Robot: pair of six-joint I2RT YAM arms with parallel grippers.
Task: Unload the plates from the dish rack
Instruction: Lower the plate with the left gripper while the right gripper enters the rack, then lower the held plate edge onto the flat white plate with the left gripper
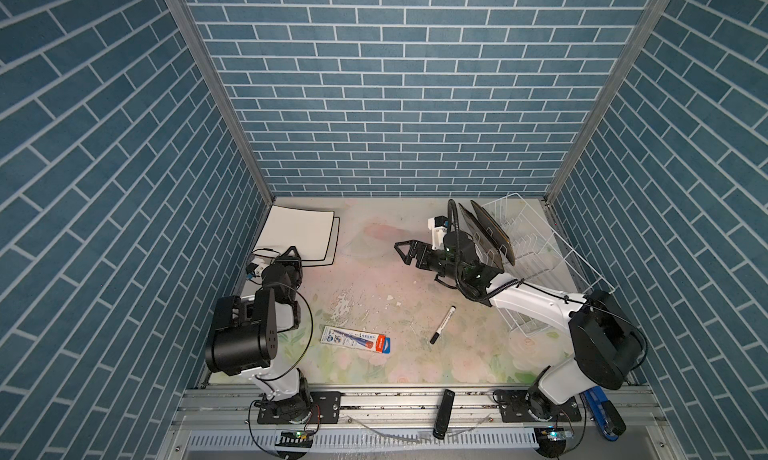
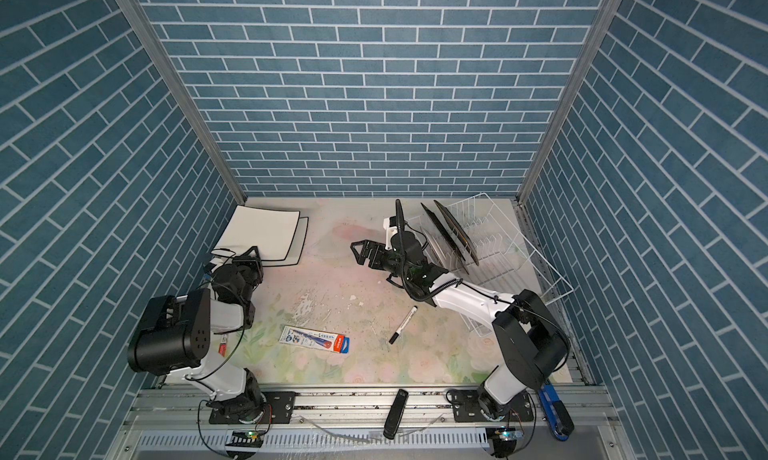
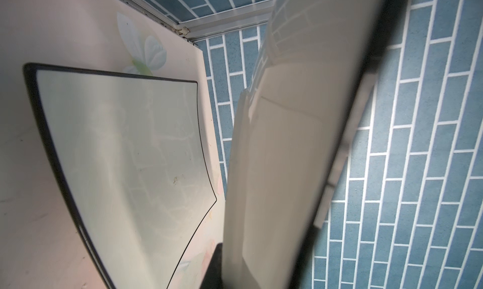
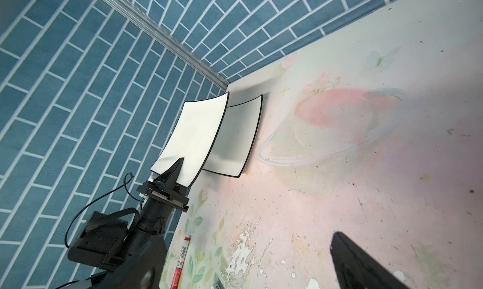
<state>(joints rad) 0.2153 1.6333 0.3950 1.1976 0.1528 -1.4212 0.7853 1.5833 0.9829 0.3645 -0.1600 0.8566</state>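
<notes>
Held plate: a white black-rimmed plate (image 1: 299, 229) at the upper left of the table (image 1: 374, 270) in both top views, raised and tilted, with its near edge in the jaws.
Lying plate: a second white black-rimmed plate (image 4: 237, 133) lies flat just beyond and under it, showing past the held one's right edge.
Relation for the set-down: the held plate (image 3: 287, 144) overlaps the lying plate (image 3: 125, 149) but is shifted towards the left wall. I judge it must level out and slide right to stack squarely.
Left gripper (image 4: 173, 170): pressed nearly together, pinching the held plate's rim.
Rack plates (image 2: 455, 233): dark ones stand on edge in the dish rack (image 1: 528, 245) at the upper right. There are perhaps three, but the arm hides part of them.
Right gripper (image 1: 401, 252): spread wide and holding nothing. It points towards the left of the frame, away from the rack plates just behind its wrist.
Nearer arm: the right one for the rack, the left one for the stack.
</notes>
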